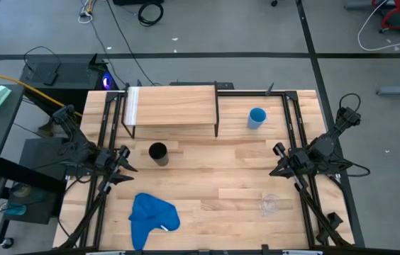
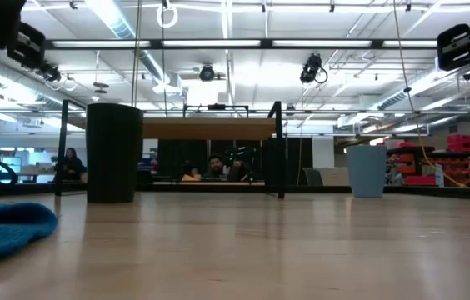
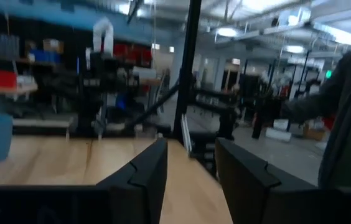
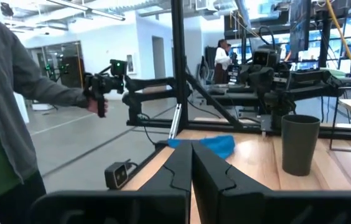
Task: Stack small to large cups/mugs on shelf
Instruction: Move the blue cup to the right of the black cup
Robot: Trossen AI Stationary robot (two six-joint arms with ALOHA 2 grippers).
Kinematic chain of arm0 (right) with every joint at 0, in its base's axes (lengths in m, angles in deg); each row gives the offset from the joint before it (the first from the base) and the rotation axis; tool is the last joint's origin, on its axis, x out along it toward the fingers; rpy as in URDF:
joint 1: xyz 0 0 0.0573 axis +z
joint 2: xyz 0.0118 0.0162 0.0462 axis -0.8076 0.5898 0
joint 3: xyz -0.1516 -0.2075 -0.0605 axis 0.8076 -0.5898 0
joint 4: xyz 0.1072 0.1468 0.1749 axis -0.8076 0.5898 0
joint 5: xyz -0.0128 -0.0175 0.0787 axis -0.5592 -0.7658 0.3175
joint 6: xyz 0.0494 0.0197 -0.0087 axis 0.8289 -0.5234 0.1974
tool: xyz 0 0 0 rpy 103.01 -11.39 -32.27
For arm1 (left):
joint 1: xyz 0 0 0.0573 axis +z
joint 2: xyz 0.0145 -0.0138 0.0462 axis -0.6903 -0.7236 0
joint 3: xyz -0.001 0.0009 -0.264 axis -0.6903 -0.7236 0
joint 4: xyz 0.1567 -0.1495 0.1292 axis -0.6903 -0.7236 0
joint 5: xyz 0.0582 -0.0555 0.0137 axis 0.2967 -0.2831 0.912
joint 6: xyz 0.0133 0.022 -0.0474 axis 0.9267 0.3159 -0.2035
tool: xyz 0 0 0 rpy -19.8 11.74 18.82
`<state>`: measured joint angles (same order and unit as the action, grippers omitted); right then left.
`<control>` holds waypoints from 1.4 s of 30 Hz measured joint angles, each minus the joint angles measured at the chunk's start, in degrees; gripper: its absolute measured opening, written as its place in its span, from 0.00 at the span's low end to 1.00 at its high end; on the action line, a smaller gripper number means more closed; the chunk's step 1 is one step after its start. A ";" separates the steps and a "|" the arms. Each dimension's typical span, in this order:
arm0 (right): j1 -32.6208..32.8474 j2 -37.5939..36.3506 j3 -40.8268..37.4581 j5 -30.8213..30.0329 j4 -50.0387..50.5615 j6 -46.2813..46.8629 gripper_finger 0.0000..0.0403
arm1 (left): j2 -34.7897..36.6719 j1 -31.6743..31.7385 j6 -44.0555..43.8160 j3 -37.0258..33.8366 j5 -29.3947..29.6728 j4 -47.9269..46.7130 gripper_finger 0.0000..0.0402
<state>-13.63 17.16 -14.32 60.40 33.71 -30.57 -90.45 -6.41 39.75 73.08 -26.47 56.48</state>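
Waiting at the table (image 1: 207, 177) edges, left claw (image 1: 124, 168) gapes, right claw (image 1: 276, 161) is closed, holding nothing. Cups sit scattered, so shelf (image 1: 171, 105) is bare

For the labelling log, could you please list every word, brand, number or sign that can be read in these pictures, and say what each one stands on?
None can be read in any view.
Black cup, light-blue cup, clear cup: no print visible.
Shelf, blue cloth: plain, no label.
Room behind the table in the low and wrist views: red and blue bins and equipment show, but any markings on them are too small or blurred to read.
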 joint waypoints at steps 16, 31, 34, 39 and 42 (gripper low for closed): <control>0.01 0.00 0.00 0.02 -18.22 0.19 0.03 | 0.02 0.00 15.36 -0.02 3.26 33.31 0.33; 0.00 0.00 0.02 -11.42 -46.13 -4.45 0.03 | -0.01 0.02 29.73 0.88 5.26 47.13 0.30; 0.00 0.00 0.02 -13.77 -48.38 -7.96 0.03 | 0.02 0.02 32.49 2.49 5.22 47.62 0.29; 0.00 0.00 0.04 -14.99 -51.89 -11.91 0.03 | 0.02 0.02 34.98 5.91 5.22 47.70 0.29; 0.02 0.00 0.04 -14.99 -53.90 -13.57 0.03 | 0.02 0.02 38.37 7.72 5.22 47.59 0.29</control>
<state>-13.62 17.16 -14.28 45.41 -20.19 -44.14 -90.43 -6.39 78.12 80.80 -21.25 104.07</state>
